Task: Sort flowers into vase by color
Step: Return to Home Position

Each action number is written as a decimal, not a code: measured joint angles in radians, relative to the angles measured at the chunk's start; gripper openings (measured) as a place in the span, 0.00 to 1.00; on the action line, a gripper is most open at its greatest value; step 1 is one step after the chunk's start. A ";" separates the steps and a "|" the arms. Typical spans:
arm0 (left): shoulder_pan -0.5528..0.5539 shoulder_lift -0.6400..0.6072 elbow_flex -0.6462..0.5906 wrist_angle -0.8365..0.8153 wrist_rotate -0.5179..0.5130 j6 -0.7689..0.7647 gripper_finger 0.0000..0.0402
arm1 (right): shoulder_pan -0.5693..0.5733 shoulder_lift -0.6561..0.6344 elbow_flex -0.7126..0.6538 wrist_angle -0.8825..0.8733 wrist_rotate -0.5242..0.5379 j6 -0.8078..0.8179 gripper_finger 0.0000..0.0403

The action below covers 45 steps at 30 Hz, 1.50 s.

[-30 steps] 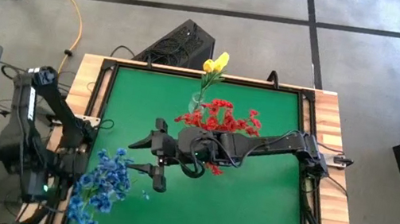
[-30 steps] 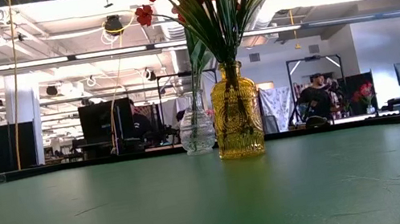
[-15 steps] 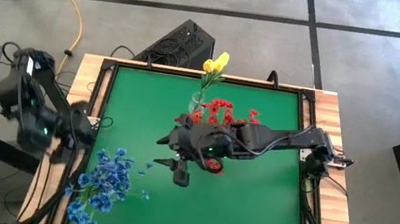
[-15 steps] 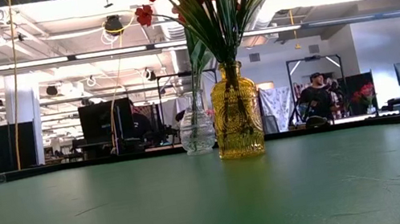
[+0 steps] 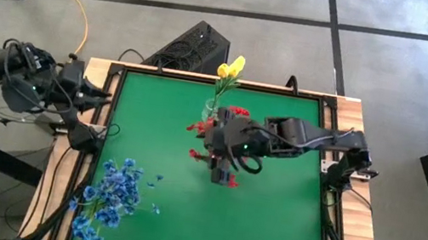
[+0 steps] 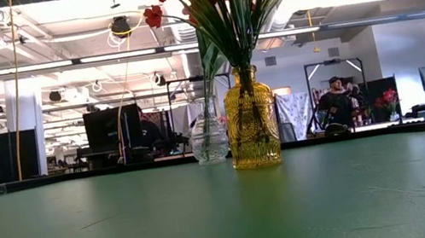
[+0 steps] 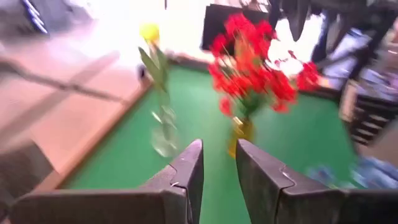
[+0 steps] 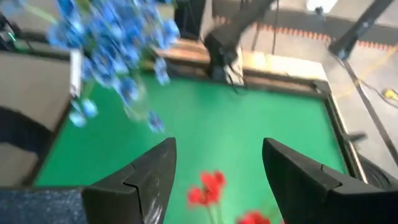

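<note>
The high view shows blue flowers (image 5: 112, 194) at the green table (image 5: 266, 223) left edge; the low view, a workshop beyond. Left gripper (image 7: 219, 144) fingers stand barely apart, right gripper (image 8: 219, 143) fingers wide, both empty.

Both arms matt black. L arm (image 5: 34, 83): chunky, boxy joints, black cables (image 5: 61, 160) trailing from base. R arm (image 5: 306, 139): slim tube links betw. rounded joint housings, thin cable loop (image 5: 251, 166) nr wrist. L gripper (image 7: 217, 152): fingers (image 7: 186, 177) dark grey, flat angular blades w/ stepped notch on inner face. R gripper (image 8: 217, 149): same blade shape, grainy finish lower down.
</note>
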 joint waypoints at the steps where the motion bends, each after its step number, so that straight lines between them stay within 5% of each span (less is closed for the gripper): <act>1: 0.000 -0.002 0.000 0.012 -0.040 0.040 0.20 | -0.010 -0.005 0.000 -0.022 0.000 -0.009 0.66; 8: 0.000 0.001 -0.001 0.031 -0.226 0.178 0.11 | -0.081 -0.100 0.000 -0.128 -0.002 -0.057 0.66; 17: -0.041 -0.003 -0.033 0.057 -0.269 0.197 0.02 | -0.126 -0.298 -0.055 -0.198 -0.003 -0.038 0.66; 26: -0.121 -0.059 -0.262 0.225 -0.302 0.233 0.00 | -0.130 -0.676 -0.511 0.014 0.097 0.105 0.66; 34: -0.122 -0.142 -0.457 0.592 -0.251 0.500 0.00 | -0.111 -1.024 -0.968 0.238 0.114 0.227 0.66; 39: -0.066 -0.192 -0.544 0.803 -0.211 0.663 0.00 | -0.093 -1.197 -1.196 0.284 0.157 0.312 0.66; 45: 0.090 -0.253 -0.627 1.082 -0.026 0.867 0.00 | -0.089 -1.355 -1.438 0.416 0.206 0.345 0.66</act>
